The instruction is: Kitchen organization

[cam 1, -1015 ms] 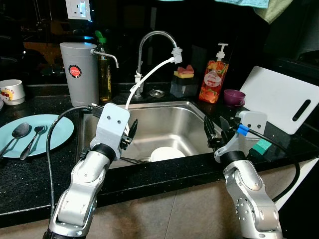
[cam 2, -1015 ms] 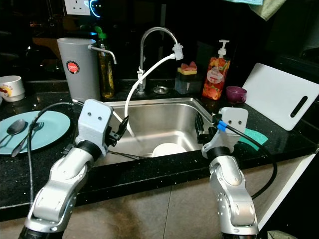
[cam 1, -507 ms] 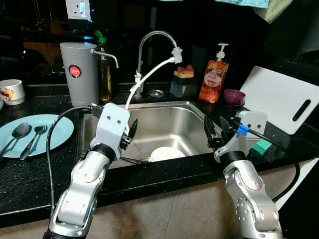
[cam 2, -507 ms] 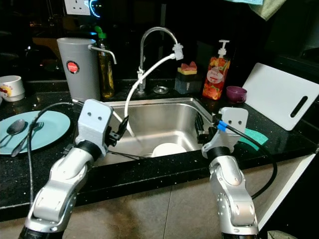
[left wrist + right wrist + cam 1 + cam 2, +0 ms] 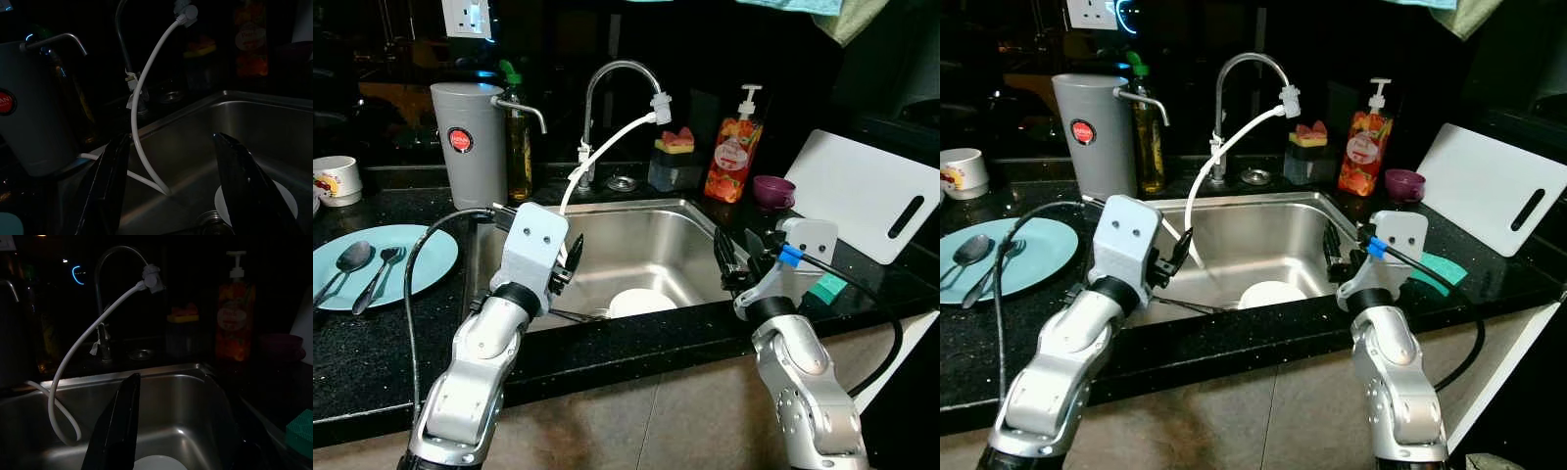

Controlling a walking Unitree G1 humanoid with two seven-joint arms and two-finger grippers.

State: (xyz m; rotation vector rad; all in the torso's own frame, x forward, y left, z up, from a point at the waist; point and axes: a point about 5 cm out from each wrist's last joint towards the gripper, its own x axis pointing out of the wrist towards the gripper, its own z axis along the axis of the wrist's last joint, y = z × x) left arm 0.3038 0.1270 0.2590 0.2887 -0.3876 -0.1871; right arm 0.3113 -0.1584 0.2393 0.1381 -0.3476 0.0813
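A steel sink [image 5: 636, 240] lies in front of me, with a white plate [image 5: 641, 302] on its bottom and a metal utensil [image 5: 574, 315] beside the plate. My left gripper [image 5: 572, 262] hovers open over the sink's left side, nothing between its fingers [image 5: 110, 186]. Over the sink's right rim my right gripper [image 5: 734, 257] is also open and empty; one finger [image 5: 117, 426] stands out against the basin. On the left counter a light blue plate [image 5: 423, 257] carries a spoon [image 5: 348, 261] and a fork [image 5: 382, 272].
A faucet [image 5: 607, 83] with a white hose [image 5: 607, 147] arches over the sink. Behind stand a grey canister [image 5: 468, 144], an oil bottle [image 5: 518, 147], a soap dispenser [image 5: 729, 157] and a purple bowl [image 5: 771, 190]. A mug [image 5: 335, 180] sits far left; a white cutting board [image 5: 867, 191] and green sponge [image 5: 826, 287] lie right.
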